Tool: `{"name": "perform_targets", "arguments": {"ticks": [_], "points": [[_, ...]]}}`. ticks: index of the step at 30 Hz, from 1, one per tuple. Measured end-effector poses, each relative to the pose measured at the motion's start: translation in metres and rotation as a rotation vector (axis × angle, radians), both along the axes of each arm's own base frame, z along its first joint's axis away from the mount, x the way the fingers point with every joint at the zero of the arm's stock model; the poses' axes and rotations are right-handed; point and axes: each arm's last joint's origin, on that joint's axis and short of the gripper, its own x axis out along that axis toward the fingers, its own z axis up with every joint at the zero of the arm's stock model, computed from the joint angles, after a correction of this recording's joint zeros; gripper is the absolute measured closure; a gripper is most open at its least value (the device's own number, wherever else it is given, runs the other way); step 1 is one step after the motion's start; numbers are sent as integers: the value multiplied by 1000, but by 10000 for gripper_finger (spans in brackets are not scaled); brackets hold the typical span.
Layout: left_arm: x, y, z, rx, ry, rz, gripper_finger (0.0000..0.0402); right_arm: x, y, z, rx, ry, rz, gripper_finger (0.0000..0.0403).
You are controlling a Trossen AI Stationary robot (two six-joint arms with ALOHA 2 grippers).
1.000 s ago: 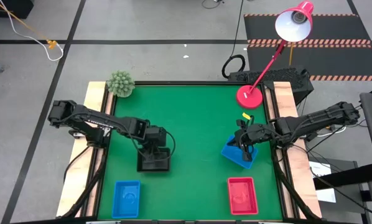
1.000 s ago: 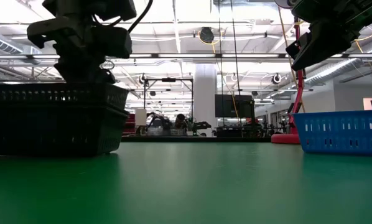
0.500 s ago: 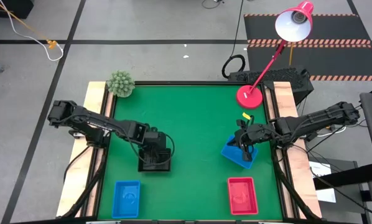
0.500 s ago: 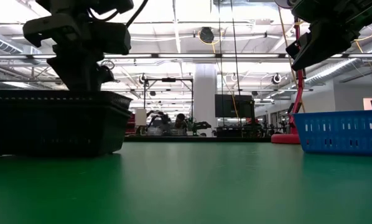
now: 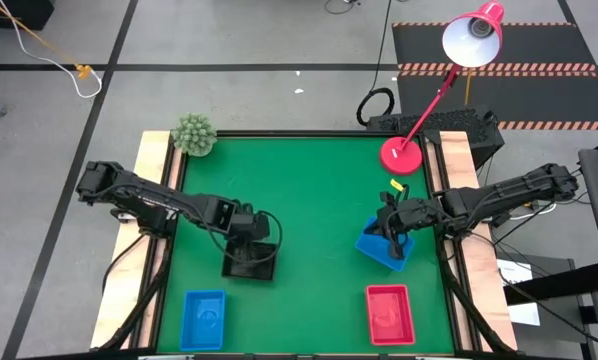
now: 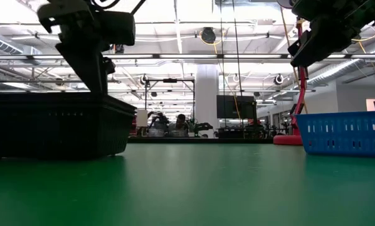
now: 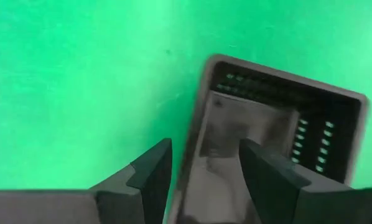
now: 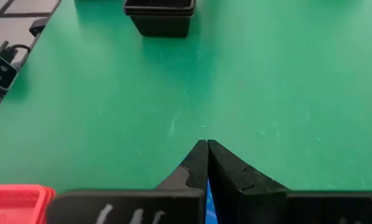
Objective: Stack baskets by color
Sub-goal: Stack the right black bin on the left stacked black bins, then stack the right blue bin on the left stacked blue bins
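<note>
Notably, the right gripper [image 5: 391, 236], shut above the blue basket [image 5: 384, 249], had its matching stack [image 5: 203, 319] towards 8 o'clock; the left gripper [image 5: 251, 240] stood parted over the black baskets [image 5: 249, 264]

1. This is a robotics lab or test hall, not a home.
2. A green-topped table [image 5: 319, 190] with bare wooden side rails stands on a grey floor marked with dark tape lines.
3. Behind the table, the low view shows a wide hall: a white column [image 6: 206, 100], ceiling strip lights, metal frames and other rigs.
4. Just beyond the table's far edge, hazard-striped matting [image 5: 499, 68] lies on the floor, and a cable [image 5: 49, 45] trails nearby.
</note>
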Motion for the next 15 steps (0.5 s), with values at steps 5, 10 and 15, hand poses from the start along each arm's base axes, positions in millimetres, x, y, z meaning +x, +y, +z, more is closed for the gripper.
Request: {"name": "perform_targets", "arguments": {"ticks": [5, 10, 15], "points": [[-2, -5, 2, 38, -11, -7, 213, 0, 0, 1, 12, -6, -10, 401], [0, -10, 10, 98, -61, 20, 213, -1, 0, -1, 35, 17, -34, 401], [13, -18, 23, 204, -250, 50, 213, -2, 4, -3, 124, 48, -82, 401]]}}
